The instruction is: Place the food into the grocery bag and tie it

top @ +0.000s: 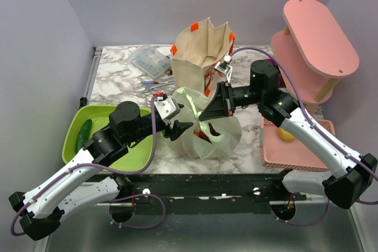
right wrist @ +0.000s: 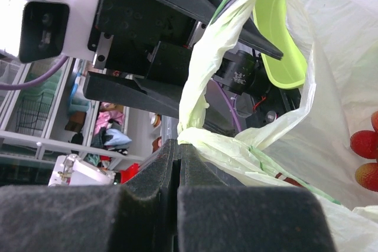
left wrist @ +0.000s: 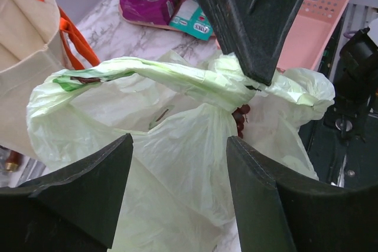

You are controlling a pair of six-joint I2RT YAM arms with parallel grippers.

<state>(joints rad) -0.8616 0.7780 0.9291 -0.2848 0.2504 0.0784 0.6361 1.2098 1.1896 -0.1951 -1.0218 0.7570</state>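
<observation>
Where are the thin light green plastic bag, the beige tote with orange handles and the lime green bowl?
Thin light green plastic bag [top: 230, 135]: top view, its right side.
Beige tote with orange handles [top: 192, 57]: top view, its front panel.
Lime green bowl [top: 140, 153]: top view, its floor.

- The grocery bag [top: 220, 136], thin, crinkly, light green translucent plastic, stands crumpled at the middle of the marbled table [top: 118, 81].
- One handle loop [left wrist: 147, 75], with a green-and-brown print near its far end, is stretched taut to a gathered, twisted point above the bag's body.
- Red strawberries [right wrist: 364, 144] show through the film, lying inside the bag.
- A yellow lemon [top: 286, 134] lies outside the bag in the pink tray [top: 295, 159] to its right, partly hidden.
</observation>
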